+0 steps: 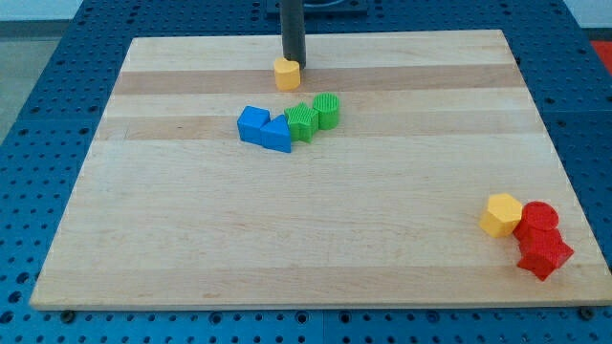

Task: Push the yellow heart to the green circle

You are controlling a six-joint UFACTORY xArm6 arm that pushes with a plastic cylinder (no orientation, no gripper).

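my tip (pixel 292 63) sits right behind the yellow heart (pixel 287 74) up top, green circle (pixel 326 111) just below-right.

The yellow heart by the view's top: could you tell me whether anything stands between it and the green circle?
Nothing visible does. The yellow heart sits just above the green circle, with bare board between them. My tip is right behind the heart, on the side away from the circle.

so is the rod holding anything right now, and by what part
Nothing is held; there is no gripper. My tip sits at the top edge of the yellow heart, apparently touching it. The green circle lies below it, to the right.
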